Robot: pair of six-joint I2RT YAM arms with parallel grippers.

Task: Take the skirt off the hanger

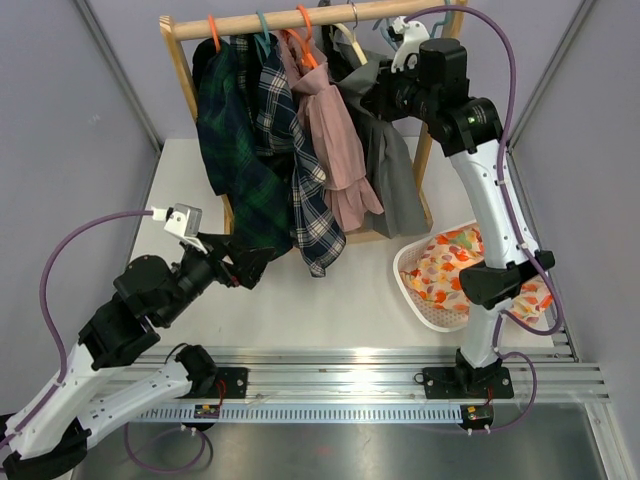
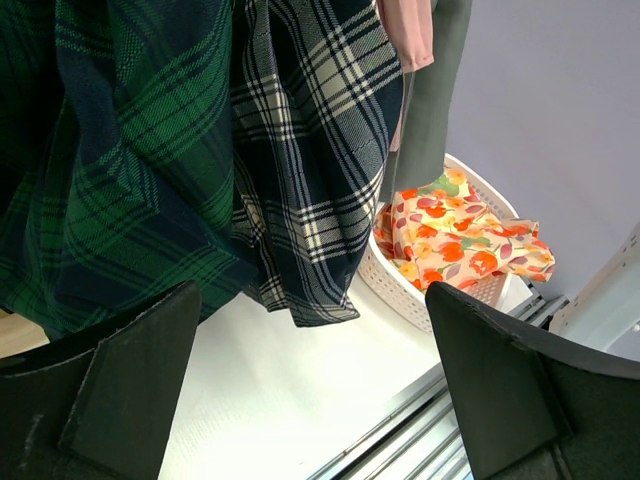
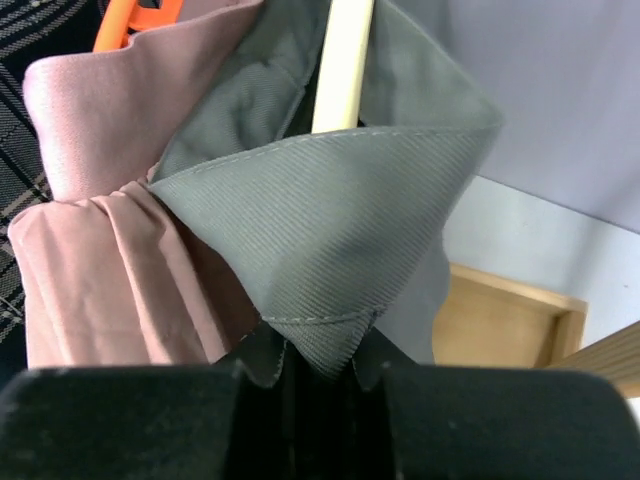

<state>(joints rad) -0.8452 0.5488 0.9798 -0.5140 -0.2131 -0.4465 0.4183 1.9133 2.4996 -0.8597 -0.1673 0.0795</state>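
The right gripper (image 3: 320,365) is clamped on a fold of the grey skirt (image 3: 340,220), which hangs on a pale hanger (image 3: 343,60) near the right end of the wooden rail (image 1: 300,20), while the left gripper (image 1: 252,265) has its jaws wide apart.

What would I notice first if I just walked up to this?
Probably the wooden rack at the back, crowded with hanging plaid, pink and grey clothes. Next, the right gripper up there, pinching a fold of the grey garment, and the white basket on the right holding a bright flowery cloth.
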